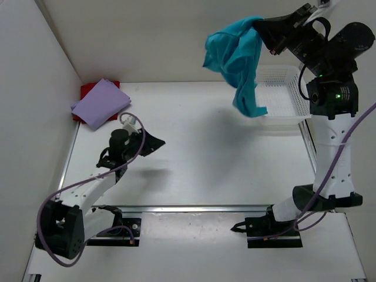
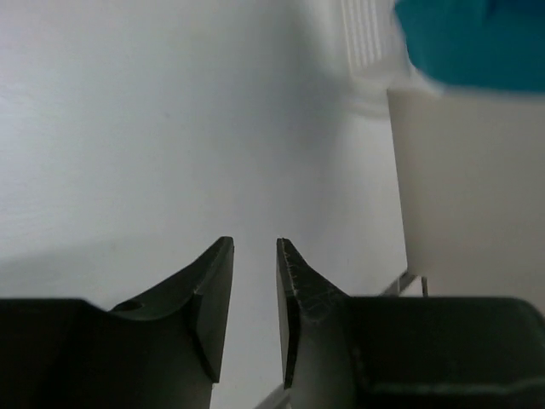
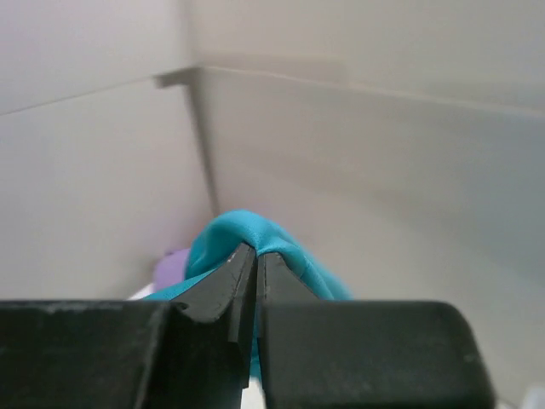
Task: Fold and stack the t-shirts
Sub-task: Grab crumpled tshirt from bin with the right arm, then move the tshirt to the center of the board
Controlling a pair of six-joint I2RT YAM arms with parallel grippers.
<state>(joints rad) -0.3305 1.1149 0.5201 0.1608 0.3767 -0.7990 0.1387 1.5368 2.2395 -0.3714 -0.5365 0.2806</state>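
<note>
Above the far right corner of the table (image 1: 200, 170), in the top view, we see the right gripper (image 1: 261, 24) pinching a teal t-shirt (image 1: 238, 59), which hangs crumpled in the air in front of a white basket (image 1: 281, 103). At far left, a folded lavender t-shirt (image 1: 101, 103) lies on a red garment (image 1: 88, 89). The left gripper (image 1: 154, 143) hovers low, left of centre. In the left wrist view, we find its jaws a narrow gap apart, holding nothing. In the right wrist view, the jaws are closed on a fold of teal cloth.
</note>
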